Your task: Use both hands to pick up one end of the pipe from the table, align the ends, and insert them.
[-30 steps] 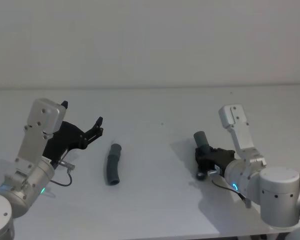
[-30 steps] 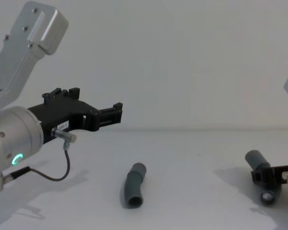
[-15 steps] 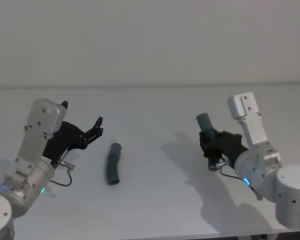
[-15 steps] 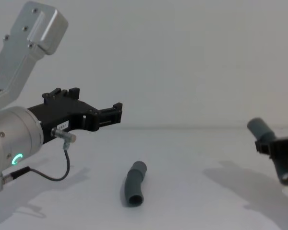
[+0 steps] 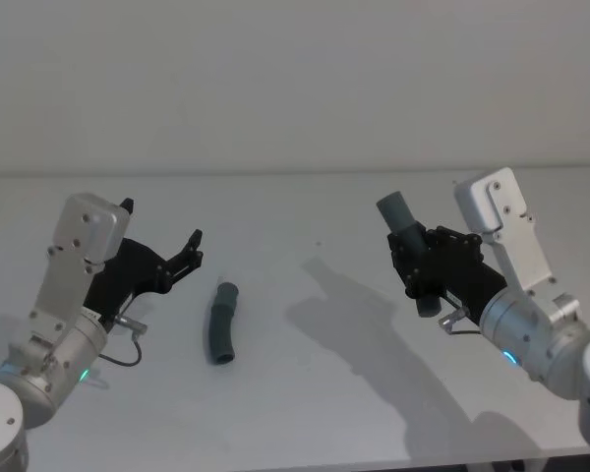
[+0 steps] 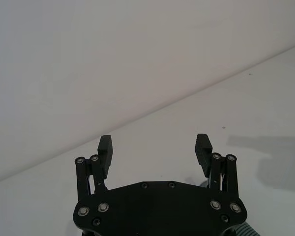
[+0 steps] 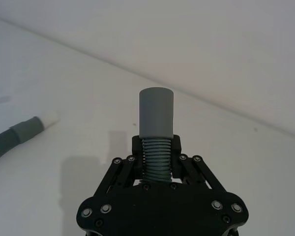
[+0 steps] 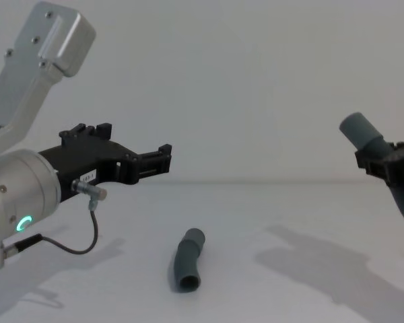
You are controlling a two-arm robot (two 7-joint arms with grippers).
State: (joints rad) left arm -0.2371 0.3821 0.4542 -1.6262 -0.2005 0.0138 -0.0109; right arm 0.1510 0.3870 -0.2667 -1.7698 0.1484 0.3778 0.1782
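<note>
Right gripper, at mid-right of your head view, is clamped on one grey pipe piece, clear above the table; your left gripper hangs wide open at left, with the other pipe piece lying on the table near it

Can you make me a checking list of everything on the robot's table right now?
Surface: white table, holding one pipe piece.
Job's things: the lying piece, grey, rests flat on the table with its tip free; the held piece, grey, is up in the air above the table.
Clutter: nothing seen.
Hands: left hand open, holding nothing, above the table to the left of the lying piece; right hand shut on the held piece, over on the right.
Cables: thin black cable loops by the left wrist.
Surroundings: plain pale wall.
</note>
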